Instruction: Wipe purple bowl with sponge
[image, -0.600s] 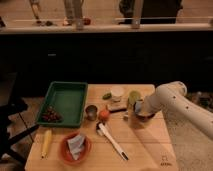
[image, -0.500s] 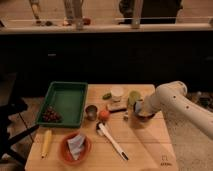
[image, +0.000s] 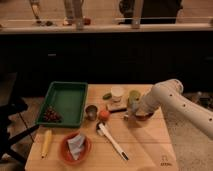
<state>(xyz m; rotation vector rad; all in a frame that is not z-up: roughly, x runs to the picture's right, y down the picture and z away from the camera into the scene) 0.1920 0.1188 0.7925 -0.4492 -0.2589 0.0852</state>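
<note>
My gripper (image: 133, 111) is at the end of the white arm (image: 172, 100), which reaches in from the right. It is low over the right part of the wooden table (image: 145, 145). The purple bowl (image: 144, 117) lies right under it; only a dark bit of rim shows beside the wrist. A pale yellow-green thing (image: 134, 95) sits just above the gripper. It may be the sponge, but I cannot tell whether it is held.
A green tray (image: 65, 97) with dark grapes (image: 51, 115) is at the left. Near the gripper are a metal cup (image: 91, 111), an orange fruit (image: 103, 115), a white cup (image: 117, 93) and a white brush (image: 113, 141). An orange bowl (image: 64, 152) and a yellow item (image: 46, 142) lie front left.
</note>
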